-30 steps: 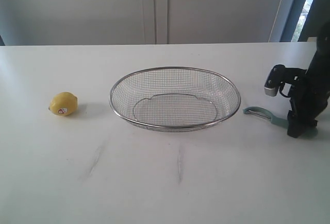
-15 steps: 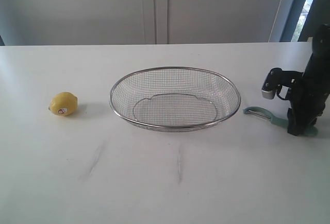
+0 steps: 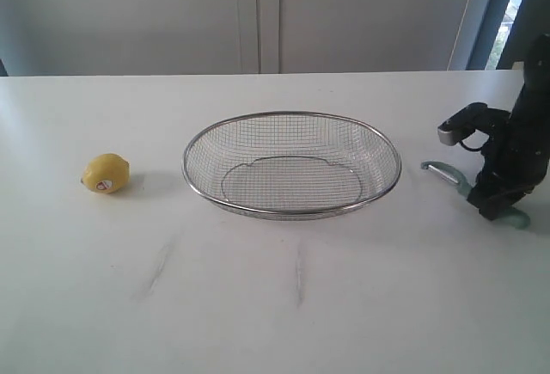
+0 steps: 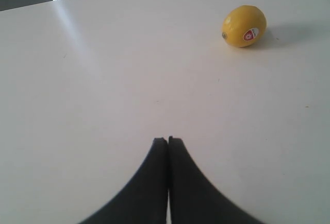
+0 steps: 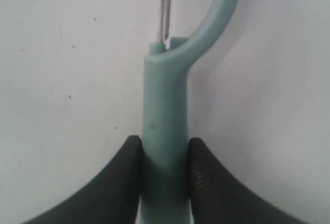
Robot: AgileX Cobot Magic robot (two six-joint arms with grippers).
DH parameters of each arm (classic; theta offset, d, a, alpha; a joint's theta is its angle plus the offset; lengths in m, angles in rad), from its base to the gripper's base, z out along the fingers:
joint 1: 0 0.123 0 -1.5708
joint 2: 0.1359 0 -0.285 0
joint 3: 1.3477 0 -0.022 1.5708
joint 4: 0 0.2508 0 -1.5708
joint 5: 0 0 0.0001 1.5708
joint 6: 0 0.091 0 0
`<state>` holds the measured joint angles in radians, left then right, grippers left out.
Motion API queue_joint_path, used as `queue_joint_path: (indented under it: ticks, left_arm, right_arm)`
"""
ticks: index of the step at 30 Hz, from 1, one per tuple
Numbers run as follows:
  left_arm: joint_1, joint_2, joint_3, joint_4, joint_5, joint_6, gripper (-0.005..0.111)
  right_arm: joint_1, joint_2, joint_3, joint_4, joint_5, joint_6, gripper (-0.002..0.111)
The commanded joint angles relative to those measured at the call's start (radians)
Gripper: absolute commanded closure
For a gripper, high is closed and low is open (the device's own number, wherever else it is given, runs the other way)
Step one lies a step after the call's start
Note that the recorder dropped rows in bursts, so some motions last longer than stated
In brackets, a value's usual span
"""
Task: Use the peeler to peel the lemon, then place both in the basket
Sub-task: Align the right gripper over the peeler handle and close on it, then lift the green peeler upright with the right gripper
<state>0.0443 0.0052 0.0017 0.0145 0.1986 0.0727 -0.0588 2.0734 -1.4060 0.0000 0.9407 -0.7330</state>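
Observation:
The yellow lemon (image 3: 106,173) (image 4: 244,26) with a red-and-white sticker lies on the white table, left of the wire-mesh basket (image 3: 292,166). At the far right, my right gripper (image 3: 497,204) (image 5: 165,149) is shut on the teal handle of the peeler (image 3: 454,178) (image 5: 166,116). Both black fingers press the handle's sides. The peeler's blade end points along the table toward the basket's side. My left gripper (image 4: 168,140) is shut and holds nothing, well away from the lemon. It does not show in the exterior view.
The white table (image 3: 284,305) runs to a far edge in front of pale cabinet doors. Faint grey scuffs (image 3: 159,264) mark the tabletop in front of the basket.
My right gripper closed onto the peeler's handle and turned; the peeler's blade end swung along the table to the back and right. The lemon, basket and left gripper stayed still.

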Motion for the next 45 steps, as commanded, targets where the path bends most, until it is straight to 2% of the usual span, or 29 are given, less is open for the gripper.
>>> queue_joint_path:
  ticks: [1,9,15,24,38,45]
  left_arm:
    - [0.003,-0.005,-0.002,-0.002,-0.004,-0.005,0.106]
    - [0.003,-0.005,-0.002,-0.002,-0.004,-0.005,0.106]
    - [0.003,-0.005,-0.002,-0.002,-0.004,-0.005,0.106]
    - [0.003,-0.005,-0.002,-0.002,-0.004,-0.005,0.106]
    - [0.003,-0.005,-0.002,-0.002,-0.004,-0.005,0.106]
    - [0.003,-0.005,-0.002,-0.002,-0.004,-0.005,0.106]
  right_arm:
    - [0.0,-0.077,0.001,0.026,-0.003,0.068,0.108]
    - [0.0,-0.196,0.001,0.199,0.003,0.068,0.108]
    - [0.0,-0.291,0.004,0.214,0.049,0.053,0.108]
    - [0.0,-0.438,0.106,0.316,-0.025,0.012,0.108]
    - [0.0,-0.546,0.282,0.377,-0.114,-0.034,0.108]
    - [0.0,-0.587,0.344,0.584,-0.094,-0.239,0.108]
